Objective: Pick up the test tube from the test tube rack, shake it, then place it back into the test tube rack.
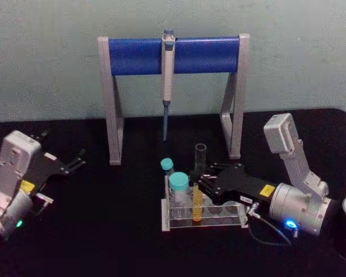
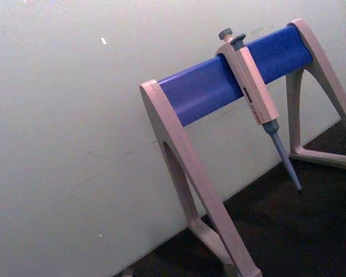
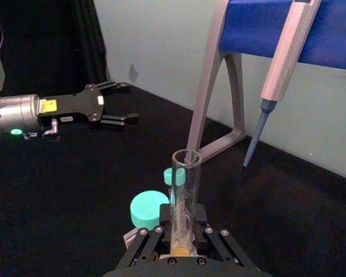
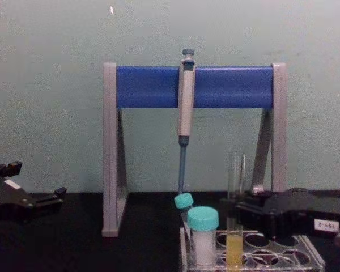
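The right gripper (image 1: 200,178) has its jaws closed around the test tube (image 1: 198,184), which stands upright in the test tube rack (image 1: 205,214) (yellow liquid at its bottom). The left gripper (image 1: 78,160) hovers well apart, jaws spread, empty.

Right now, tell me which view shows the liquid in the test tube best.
The chest view: the test tube stands side-on in the test tube rack, its yellow liquid plain. The head view shows it foreshortened; the right wrist view shows mostly the rim, the right gripper around it.
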Tool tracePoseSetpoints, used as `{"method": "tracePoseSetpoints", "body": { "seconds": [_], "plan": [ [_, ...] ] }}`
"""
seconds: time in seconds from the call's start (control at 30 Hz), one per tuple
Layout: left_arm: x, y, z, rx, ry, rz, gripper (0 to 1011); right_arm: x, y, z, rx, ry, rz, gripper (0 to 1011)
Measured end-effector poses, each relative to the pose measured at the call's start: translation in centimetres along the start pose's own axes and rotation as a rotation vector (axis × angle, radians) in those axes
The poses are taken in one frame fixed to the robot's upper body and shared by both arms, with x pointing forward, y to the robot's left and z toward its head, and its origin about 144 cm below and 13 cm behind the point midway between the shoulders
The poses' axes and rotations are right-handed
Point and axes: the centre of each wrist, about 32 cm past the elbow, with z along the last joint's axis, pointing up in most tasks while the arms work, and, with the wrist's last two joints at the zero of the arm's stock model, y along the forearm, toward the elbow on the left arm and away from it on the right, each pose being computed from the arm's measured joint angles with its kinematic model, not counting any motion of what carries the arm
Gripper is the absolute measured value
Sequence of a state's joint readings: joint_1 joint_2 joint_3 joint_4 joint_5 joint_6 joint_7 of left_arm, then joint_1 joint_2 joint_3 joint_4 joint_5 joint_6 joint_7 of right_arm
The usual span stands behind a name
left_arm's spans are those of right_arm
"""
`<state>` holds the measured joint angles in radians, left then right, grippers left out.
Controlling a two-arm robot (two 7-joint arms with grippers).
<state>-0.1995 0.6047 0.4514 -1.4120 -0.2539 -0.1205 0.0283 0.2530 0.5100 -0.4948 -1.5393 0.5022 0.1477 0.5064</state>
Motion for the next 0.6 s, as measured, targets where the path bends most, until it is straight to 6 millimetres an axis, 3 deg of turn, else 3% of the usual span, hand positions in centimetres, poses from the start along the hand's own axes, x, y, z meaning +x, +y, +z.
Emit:
{"method": "tracePoseSetpoints", "body": {
  "seconds": [0.6],
  "plan": [
    [0.00, 0.00, 0.00, 0.000, 0.000, 0.000, 1001, -0.01, 0.04, 0.02, -0.002, -0.002, -0.002, 250]
  ]
}}
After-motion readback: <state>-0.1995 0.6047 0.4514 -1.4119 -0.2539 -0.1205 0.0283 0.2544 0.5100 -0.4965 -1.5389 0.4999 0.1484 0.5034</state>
